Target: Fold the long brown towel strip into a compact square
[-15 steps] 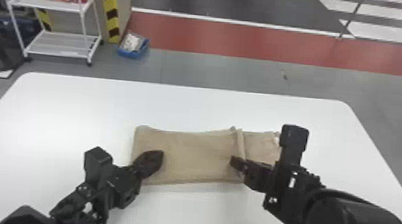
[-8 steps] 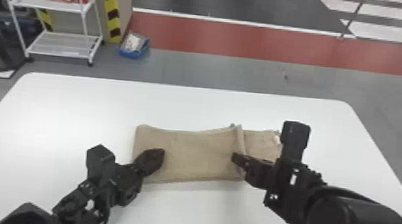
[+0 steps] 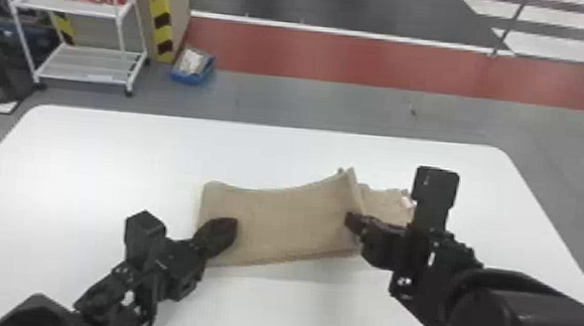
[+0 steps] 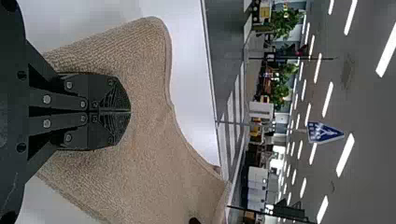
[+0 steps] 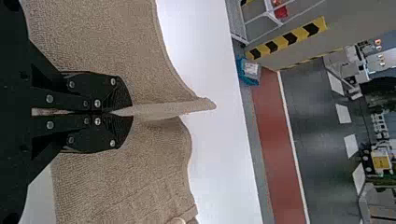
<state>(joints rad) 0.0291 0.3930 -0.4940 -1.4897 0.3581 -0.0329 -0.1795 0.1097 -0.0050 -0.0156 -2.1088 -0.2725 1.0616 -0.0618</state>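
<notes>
A white table (image 3: 107, 160) is showing rounded corners at eleven and one o'clock as a brown towel strip (image 3: 286, 219) is lying across it, stretching from nine toward three o'clock. A raised edge (image 3: 354, 190) is standing near the three o'clock end, while a flatter section (image 3: 384, 207) is extending beyond.

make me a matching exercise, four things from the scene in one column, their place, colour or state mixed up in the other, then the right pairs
1. left pincer
2. right pincer
3. blue bin
4. table

A. on the floor
B. shut on a raised edge of the towel
C. white
D. fingers together, over the towel's left part

Pairs: 1-D, 2-B, 3-A, 4-C
</notes>
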